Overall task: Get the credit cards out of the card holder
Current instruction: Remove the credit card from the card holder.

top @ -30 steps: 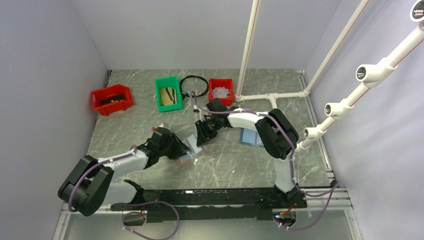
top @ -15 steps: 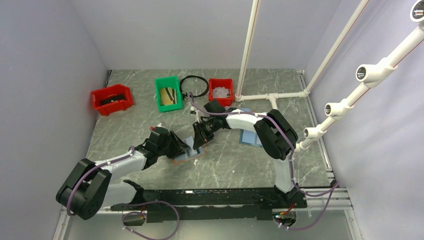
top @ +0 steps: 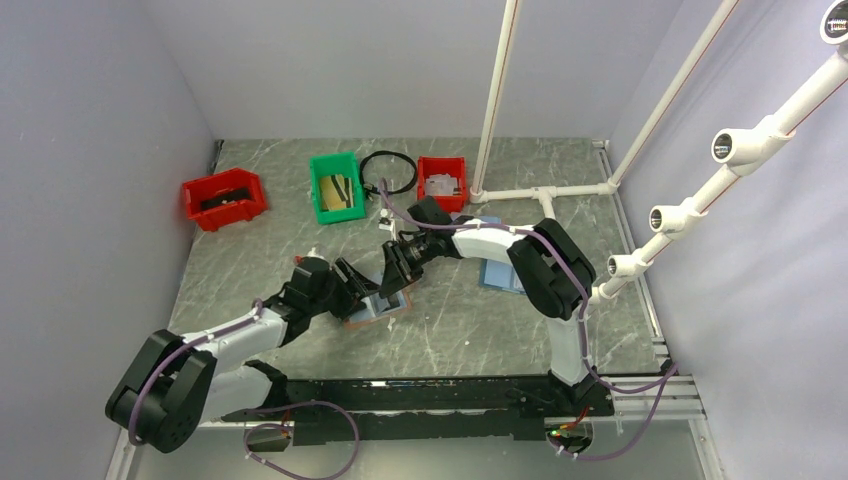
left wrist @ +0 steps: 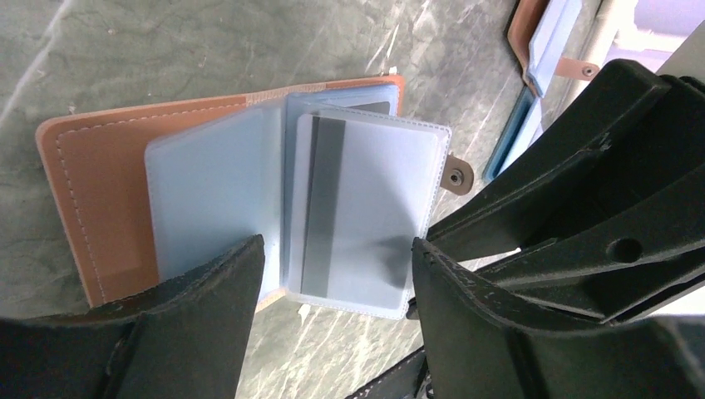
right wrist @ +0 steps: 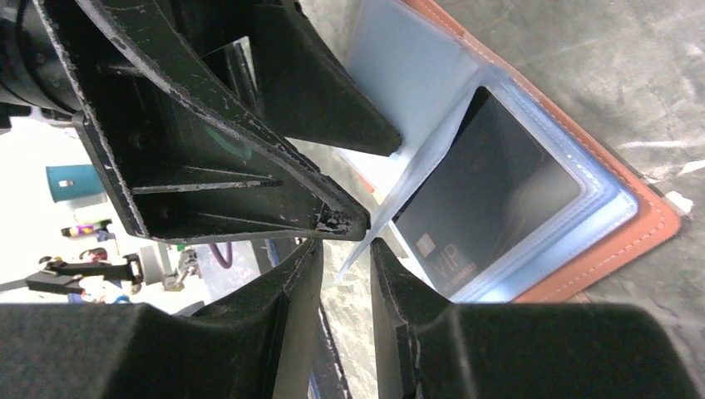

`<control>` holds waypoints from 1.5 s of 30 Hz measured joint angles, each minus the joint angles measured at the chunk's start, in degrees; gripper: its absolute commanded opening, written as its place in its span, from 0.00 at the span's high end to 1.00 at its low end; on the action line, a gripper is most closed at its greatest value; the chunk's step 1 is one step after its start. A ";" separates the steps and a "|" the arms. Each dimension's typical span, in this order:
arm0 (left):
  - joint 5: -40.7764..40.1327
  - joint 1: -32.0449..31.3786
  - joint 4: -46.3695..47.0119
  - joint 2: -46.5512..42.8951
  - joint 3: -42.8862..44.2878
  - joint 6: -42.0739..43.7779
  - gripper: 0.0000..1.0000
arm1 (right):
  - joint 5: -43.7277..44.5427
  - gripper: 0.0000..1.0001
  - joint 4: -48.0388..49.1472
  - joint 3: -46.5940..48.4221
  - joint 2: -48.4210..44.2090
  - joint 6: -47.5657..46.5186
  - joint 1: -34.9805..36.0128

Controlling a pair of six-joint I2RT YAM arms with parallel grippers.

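Top external, green bin (top: 333, 158) behind card holder (top: 375, 312)

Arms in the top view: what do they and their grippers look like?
The left arm and right arm have white link sections between black joint housings, a purple cable along each. The left gripper and right gripper are matte black; their fingers are broad, wedge-shaped, with scuffed edges.

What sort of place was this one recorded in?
Probably a lab data-collection cell: plain walls boxing in a marbled table, a white pipe frame, plastic bins at the back.
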 measured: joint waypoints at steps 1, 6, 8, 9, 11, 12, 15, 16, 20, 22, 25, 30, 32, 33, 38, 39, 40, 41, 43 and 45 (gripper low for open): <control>0.04 0.09 0.17 -0.02 -0.07 -0.09 0.26 | -0.24 0.70 0.35 0.00 0.02 0.50 0.00; 0.04 0.79 0.50 -1.18 -0.76 -1.57 0.24 | -1.55 0.69 1.73 0.00 0.33 2.27 0.28; 0.02 1.03 0.74 -1.70 -1.18 -2.14 0.24 | -1.73 0.68 2.05 0.00 0.66 2.73 0.55; 0.02 1.22 0.81 -1.95 -1.38 -2.51 0.24 | -1.95 0.67 2.21 0.00 0.87 2.97 0.76; 0.00 1.51 0.90 -2.25 -1.60 -3.04 0.24 | -2.38 0.66 2.38 0.00 1.29 3.61 1.29; 0.00 1.62 0.94 -2.27 -1.64 -3.19 0.25 | -2.69 0.66 2.62 0.00 1.57 3.98 1.66; 0.02 1.92 1.22 -2.32 -1.79 -3.67 0.26 | -3.26 0.63 3.23 0.00 2.12 5.14 2.34; 0.02 1.92 1.29 -2.40 -1.86 -3.91 0.27 | -3.61 0.63 3.45 0.00 2.25 5.49 2.51; -0.02 2.19 1.46 -2.91 -2.40 -4.50 0.29 | -4.59 0.59 4.20 0.02 2.60 6.51 2.84; -0.07 2.29 1.44 -3.13 -2.47 -4.55 0.31 | -4.92 0.59 4.55 0.02 2.62 6.80 2.82; -0.09 2.49 1.38 -3.67 -2.47 -4.57 0.32 | -5.55 0.58 5.01 0.02 2.67 7.19 2.82; -0.13 2.89 0.81 -4.70 -2.47 -4.57 0.28 | -6.19 0.57 5.55 0.52 3.52 7.78 3.13; -0.11 3.10 0.63 -4.96 -2.51 -4.55 0.27 | -6.25 0.57 5.64 0.94 4.17 7.87 3.58; -0.09 3.13 0.59 -5.01 -2.56 -4.52 0.27 | -6.32 0.57 5.73 1.11 4.42 7.89 3.85; -0.07 3.32 0.48 -5.05 -3.02 -4.52 0.30 | -6.91 0.57 5.86 1.31 5.01 8.26 4.87; -0.07 3.37 0.42 -5.03 -3.10 -4.55 0.32 | -7.02 0.57 5.86 1.31 5.01 8.26 4.98; -0.04 3.41 0.37 -5.03 -3.15 -4.55 0.35 | -7.04 0.57 5.84 1.31 5.03 8.26 5.03; -0.04 3.45 0.37 -5.03 -3.21 -4.55 0.38 | -7.02 0.57 5.81 1.33 5.03 8.24 5.03; -0.07 3.52 0.33 -5.03 -3.26 -4.57 0.43 | -6.99 0.57 5.60 1.38 5.03 8.02 5.01; -0.07 3.67 0.26 -5.05 -3.26 -4.50 0.46 | -6.82 0.57 4.68 1.68 5.03 6.95 4.98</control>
